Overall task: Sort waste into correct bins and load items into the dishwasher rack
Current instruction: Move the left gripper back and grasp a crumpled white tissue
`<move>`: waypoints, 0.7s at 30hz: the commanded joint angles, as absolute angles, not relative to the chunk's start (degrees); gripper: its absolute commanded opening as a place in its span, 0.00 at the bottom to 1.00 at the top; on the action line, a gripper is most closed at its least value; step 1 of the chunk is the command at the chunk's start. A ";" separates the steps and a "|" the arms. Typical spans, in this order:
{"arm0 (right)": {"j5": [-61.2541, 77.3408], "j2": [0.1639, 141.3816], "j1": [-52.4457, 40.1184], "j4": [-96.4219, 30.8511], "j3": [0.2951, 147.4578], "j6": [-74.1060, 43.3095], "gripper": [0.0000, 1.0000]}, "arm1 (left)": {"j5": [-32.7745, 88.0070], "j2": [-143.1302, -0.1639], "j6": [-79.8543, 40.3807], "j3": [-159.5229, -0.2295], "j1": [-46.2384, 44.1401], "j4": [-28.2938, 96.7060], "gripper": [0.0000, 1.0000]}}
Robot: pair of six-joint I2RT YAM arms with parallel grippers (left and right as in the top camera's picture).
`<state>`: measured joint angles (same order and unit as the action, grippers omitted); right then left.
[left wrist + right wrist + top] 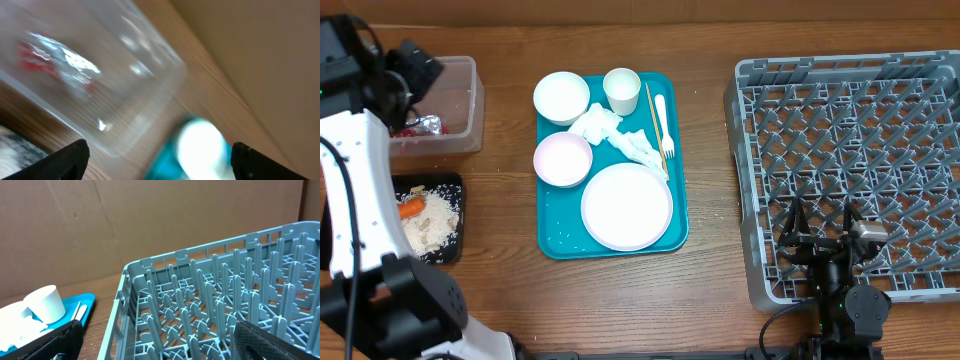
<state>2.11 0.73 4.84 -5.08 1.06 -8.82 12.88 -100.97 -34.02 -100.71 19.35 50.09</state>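
My left gripper [413, 72] hangs open over the clear tub [455, 100], nothing between its fingers. A red-and-silver wrapper [423, 125] lies inside that tub. The blurred left wrist view shows the tub [115, 75], the wrapper [55, 60] and a white bowl [200, 145]. The black tray [452, 195] holds a carrot [412, 208] and pale scraps. On the teal tray [555, 225] sit two bowls [562, 97], a cup [621, 90], a plate [627, 206], napkins [615, 135] and chopsticks [653, 120]. My right gripper [820, 230] is open, empty, over the front-left of the dishwasher rack [850, 120].
A white fork [664, 128] lies beside the chopsticks. The left arm's white body [360, 200] covers the table's left edge. In the right wrist view the rack's pegs [210, 305] stand ahead, with the cup [47, 302] at the left.
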 commanded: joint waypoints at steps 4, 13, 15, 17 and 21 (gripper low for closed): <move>1.72 0.23 4.95 -4.67 0.45 -8.95 1.00 | 21.06 -100.66 -28.93 -101.34 2.94 58.19 0.89; 1.72 0.23 4.95 -4.67 0.45 -8.95 1.00 | 11.97 -109.80 -38.02 -101.30 -16.01 61.71 0.88; 1.72 0.23 4.95 -4.67 0.45 -8.95 1.00 | 11.46 -112.55 -39.64 -101.30 -19.09 60.03 0.87; 1.72 0.23 4.95 -4.67 0.45 -8.95 1.00 | 10.70 -114.87 -41.32 -101.30 -21.19 58.46 0.86; 1.72 0.23 4.95 -4.67 0.45 -8.95 1.00 | 8.60 -119.87 -45.52 -101.30 -23.92 55.40 0.86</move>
<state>2.13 0.73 4.84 -5.13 1.06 -8.82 11.62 -116.77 -40.71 -101.21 -22.96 56.99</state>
